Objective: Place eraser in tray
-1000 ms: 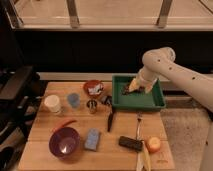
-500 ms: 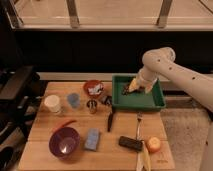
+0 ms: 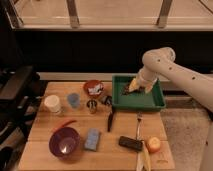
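**Eraser on the table, open gripper over the tray**

Near the front of the table (image 3: 50, 125), right of a blue sponge (image 3: 91, 139), the eraser (image 3: 131, 144) lies flat. A round orange thing (image 3: 153, 145) sits just beside it on the right, and the tray is well apart from it. The step in hand looks like the reach: stay clear of the tray's rim, come down square across the eraser's narrow width, and keep off the orange thing. The gripper (image 3: 134, 87) hangs over the green tray (image 3: 147, 101), toward its back left. Its jaws stand wide apart. Something dark shows beneath it.
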